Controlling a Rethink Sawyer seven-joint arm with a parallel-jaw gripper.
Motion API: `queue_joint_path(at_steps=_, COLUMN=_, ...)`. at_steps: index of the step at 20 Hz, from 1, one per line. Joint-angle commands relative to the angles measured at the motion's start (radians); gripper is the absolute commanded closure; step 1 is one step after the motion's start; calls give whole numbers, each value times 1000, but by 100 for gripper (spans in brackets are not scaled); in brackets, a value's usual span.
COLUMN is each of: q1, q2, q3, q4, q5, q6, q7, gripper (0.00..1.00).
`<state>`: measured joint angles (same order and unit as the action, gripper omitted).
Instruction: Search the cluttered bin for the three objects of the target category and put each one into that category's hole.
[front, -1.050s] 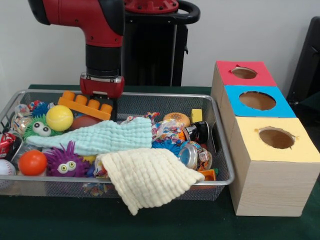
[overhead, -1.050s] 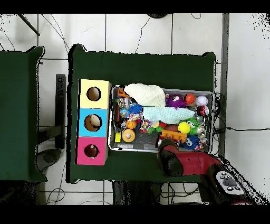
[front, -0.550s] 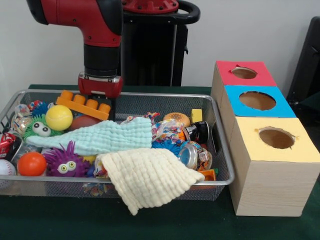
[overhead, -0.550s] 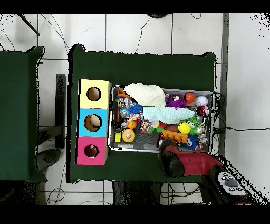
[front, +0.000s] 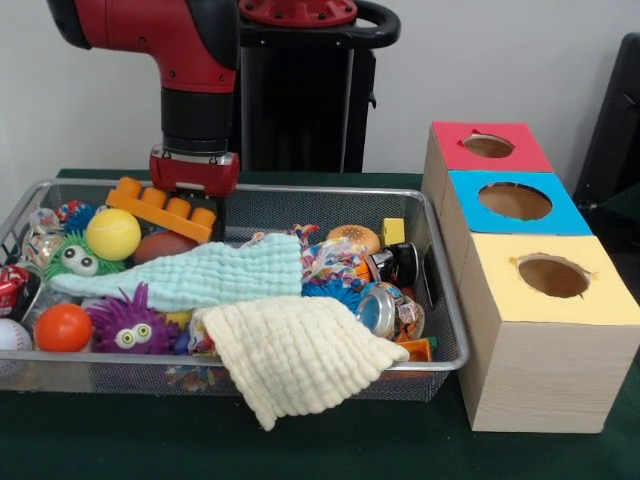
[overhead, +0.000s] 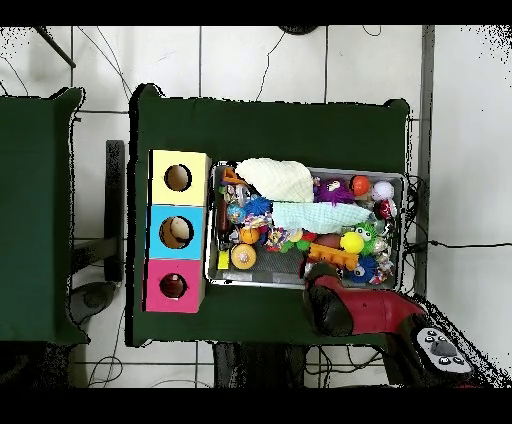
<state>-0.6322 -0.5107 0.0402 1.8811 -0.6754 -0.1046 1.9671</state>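
- Far left in the front view, the wire mesh bin (front: 440, 290) packs its small round toys together: a white ball (front: 10, 337) at the edge, an orange ball (front: 65, 326), a purple spiky toy with eyes (front: 130, 326), and a green one (front: 72, 258) with a yellow ball (front: 113, 234) against it. They lie loose, so lifting one may shift its neighbours.
- Above them, the red and black arm comes down to the bin's far side, and the gripper (front: 195, 195) sits right at an orange toy brick (front: 165, 208) that lies tilted on the heap. It is not carried, but the fingers are hidden behind the brick and wrist, so I cannot tell how wide they stand.
- Which category is wanted is not shown; if it is building blocks, the brick is the first find.
- In the middle, a pale blue cloth (front: 200, 277) and a cream cloth (front: 295, 355) drape over the heap, the cream one hanging over the near rim. They probably hide more toys.
- Right of the cloths sit a toy burger (front: 353, 239), a small yellow block (front: 393, 231) and shiny wrapped pieces.
- Rightmost stand the three boxes beside the bin, each with a round hole on top: red box (front: 488, 146) farthest, blue box (front: 516, 201) between, yellow box (front: 552, 277) nearest.
- The overhead view shows the same row of boxes (overhead: 178, 230) touching the bin's side.
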Motion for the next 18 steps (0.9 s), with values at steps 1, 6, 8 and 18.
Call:
queue_joint_path(at_steps=1, q1=-19, q2=-27, q3=77, q4=-151, q5=-26, q6=-165, q7=84, gripper=0)
queue_joint_path(at_steps=6, q1=-31, q2=-47, q3=100, q4=-146, q5=-30, q6=-143, q7=82, gripper=0)
queue_joint_path(at_steps=8, q1=-34, q2=-50, q3=105, q4=-145, q5=-33, q6=-143, q7=82, gripper=0)
queue_joint_path(at_steps=18, q1=-297, q2=-34, q3=496, q4=-35, q5=-97, q6=61, q7=43, gripper=0)
